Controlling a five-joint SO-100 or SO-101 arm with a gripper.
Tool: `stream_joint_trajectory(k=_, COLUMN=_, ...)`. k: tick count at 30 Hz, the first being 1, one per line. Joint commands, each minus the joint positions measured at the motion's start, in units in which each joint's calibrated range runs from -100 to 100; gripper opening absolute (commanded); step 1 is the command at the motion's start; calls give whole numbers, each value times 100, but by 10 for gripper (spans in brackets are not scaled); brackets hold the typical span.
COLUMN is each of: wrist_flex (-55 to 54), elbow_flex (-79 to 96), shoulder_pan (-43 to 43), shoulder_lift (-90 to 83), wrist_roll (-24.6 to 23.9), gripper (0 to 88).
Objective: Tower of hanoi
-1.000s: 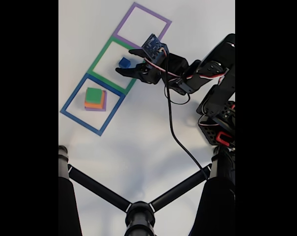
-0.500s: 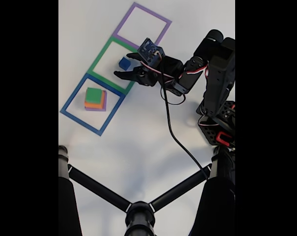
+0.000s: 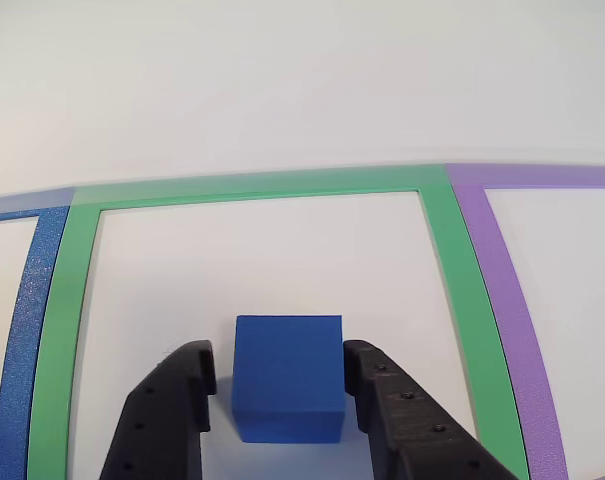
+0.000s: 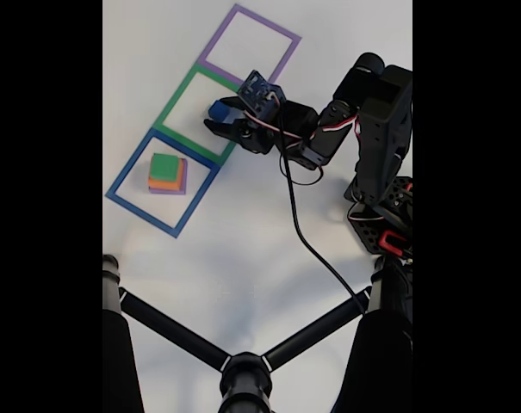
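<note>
Grasping of the blue cube [image 3: 287, 375] inside the green frame [image 3: 460, 290] looks the step in hand: the gripper [image 3: 278, 385] straddles it, jaws parted and not yet clenched, so closing on it should come next before any lift.

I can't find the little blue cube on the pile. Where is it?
The blue cube sits on the table inside the green square frame, between the claw fingers, up and right of the stacked blocks in the fixed view.

Bright even light, soft shadows; close view sharp, fixed view slightly blurred.
</note>
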Motion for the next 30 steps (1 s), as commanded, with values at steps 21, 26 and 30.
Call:
stream_joint_trajectory(k=21, wrist_flex=1662, elbow_flex=240, shoulder_pan=-168, shoulder_lift=-2062, wrist_roll=59, gripper=23)
stream_joint_trajectory(k=26, wrist_flex=4527, elbow_flex=-305, shoulder_pan=-168, shoulder_lift=-3881, wrist_roll=59, gripper=23)
stream_joint_trajectory(k=30, wrist_flex=7506, elbow_flex=-1414, shoulder_pan=-275, shoulder_lift=-5259, wrist_roll=59, gripper=21)
